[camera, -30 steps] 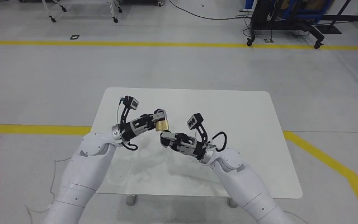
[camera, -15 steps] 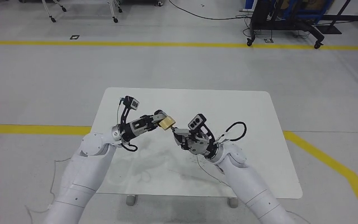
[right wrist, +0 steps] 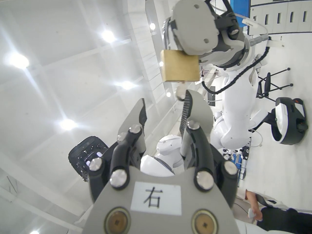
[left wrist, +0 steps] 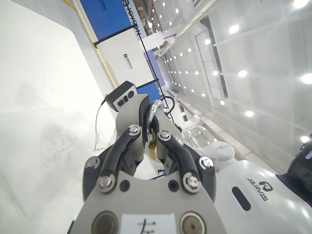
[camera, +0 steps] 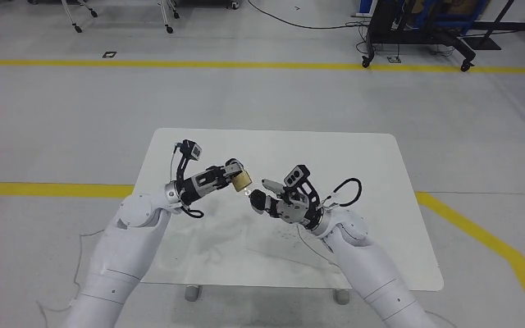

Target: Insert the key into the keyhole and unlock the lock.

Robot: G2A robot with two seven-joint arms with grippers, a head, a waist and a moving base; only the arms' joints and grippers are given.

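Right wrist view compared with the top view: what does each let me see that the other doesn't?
The right wrist view adds close detail: the padlock has a flat brass face, a small pale stub, possibly the key, pokes from one end, and the right gripper has its jaws apart close by. The top view adds the setting: the white table beneath both arms and yellow floor lines. Both show the left gripper holding the padlock, facing the right gripper.
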